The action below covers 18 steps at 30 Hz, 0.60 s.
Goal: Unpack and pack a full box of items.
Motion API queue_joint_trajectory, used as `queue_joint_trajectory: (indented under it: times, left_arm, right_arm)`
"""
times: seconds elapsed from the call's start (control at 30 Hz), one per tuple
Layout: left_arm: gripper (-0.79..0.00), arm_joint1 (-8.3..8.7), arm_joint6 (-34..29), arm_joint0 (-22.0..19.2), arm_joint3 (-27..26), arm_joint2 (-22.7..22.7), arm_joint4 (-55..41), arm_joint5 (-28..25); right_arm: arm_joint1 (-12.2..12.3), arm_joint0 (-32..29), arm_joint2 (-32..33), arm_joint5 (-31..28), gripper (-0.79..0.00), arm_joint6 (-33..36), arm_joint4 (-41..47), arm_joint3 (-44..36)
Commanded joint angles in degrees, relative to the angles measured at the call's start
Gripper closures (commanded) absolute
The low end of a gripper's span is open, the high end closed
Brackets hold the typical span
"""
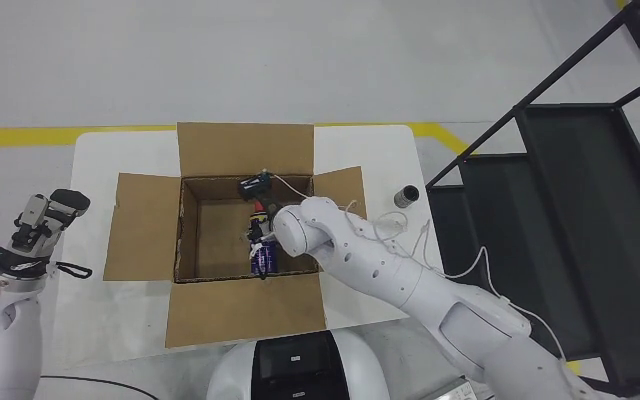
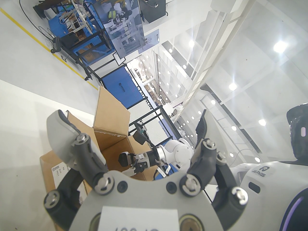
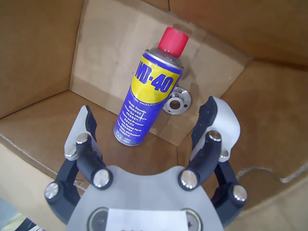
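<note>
The can (image 3: 149,92) lies on its side on the floor of the box (image 1: 180,230), close to one wall. I take this for the unpacking half of the job, with the can next to come out, though jaws parted at a can would fit a set-down just as well.

My right gripper (image 3: 148,111) is inside the box, spread wide and holding nothing. It faces the can and is not touching it. To lift it, I would judge that the fingers (image 3: 87,121) need to go further in, until they straddle the body below the shoulder. Then they close square on it and lift straight up, so the can clears the walls and flaps.

The can is a blue and yellow spray tin with a red cap (image 3: 173,40) and a bare metal shoulder. It shows no dents. Being smooth and round, it could twist in a grip that is off centre.

A small metal flange (image 3: 178,102) lies by the middle of the can's body. I cannot tell whether the two touch, so I would watch that the far finger does not knock it.

From the top, a grey cylinder (image 1: 406,196) stands on the table (image 1: 120,160), well apart from the box on my right. My left gripper (image 2: 130,121) hangs off the table's left side, also wide and empty.
</note>
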Motion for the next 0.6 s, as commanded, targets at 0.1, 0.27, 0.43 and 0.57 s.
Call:
queue_joint_trajectory:
  times: [0.1, 0.27, 0.43, 0.57]
  left_arm:
    - [-0.785, 0.00, 0.0, 0.0, 0.0, 0.0, 0.0, 0.0]
    - [-0.785, 0.00, 0.0, 0.0, 0.0, 0.0, 0.0, 0.0]
    - [-0.785, 0.00, 0.0, 0.0, 0.0, 0.0, 0.0, 0.0]
    - [-0.785, 0.00, 0.0, 0.0, 0.0, 0.0, 0.0, 0.0]
  right_arm:
    - [-2.4, 1.4, -1.3, 1.7, -0.785, -1.1, 4.2, 5.3]
    - [-4.9, 2.9, -2.9, 1.0, -0.785, -4.1, 6.7, 9.5]
    - [-7.0, 3.9, -3.8, 0.3, -0.785, -6.0, 8.8, 14.4]
    - [-8.3, 4.5, -4.2, -0.6, -0.785, -6.9, 10.2, 18.0]
